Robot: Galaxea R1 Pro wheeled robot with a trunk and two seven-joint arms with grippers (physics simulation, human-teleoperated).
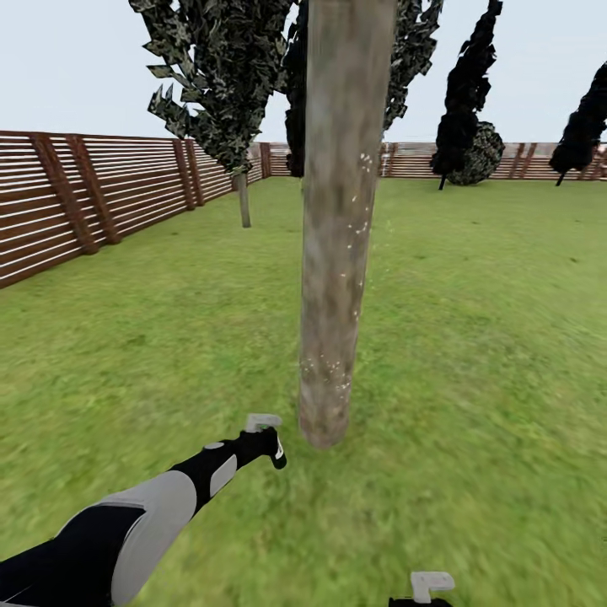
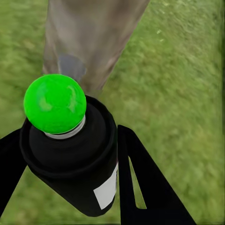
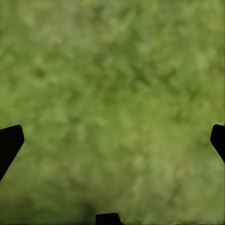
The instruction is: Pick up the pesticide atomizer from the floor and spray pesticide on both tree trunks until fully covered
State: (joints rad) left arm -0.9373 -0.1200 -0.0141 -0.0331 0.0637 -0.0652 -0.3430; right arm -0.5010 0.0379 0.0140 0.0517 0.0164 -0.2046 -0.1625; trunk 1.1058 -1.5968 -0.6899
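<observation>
- The tree trunk (image 1: 337, 228) is mottled grey-brown, paler toward its base, dotted with tiny white specks.
- The lawn (image 1: 472, 337) around the trunk is mid green with yellowish blotches.
- Behind the trunk, the fence (image 1: 101, 198) is reddish-brown with pale slats and darker brown posts.
- Past the fence, the sky (image 1: 76, 67) is pale grey-white.
- The farther tree's crown (image 1: 211, 76) is dark green flecked with grey.
- The cypress-like trees (image 1: 464, 93) beyond the trunk are near-black.
- The left arm (image 1: 152, 514), below the trunk, is black with light grey panels.
- The pesticide atomizer (image 2: 77, 164) is black with a whitish label, a silver-grey collar and a bright green round top.
</observation>
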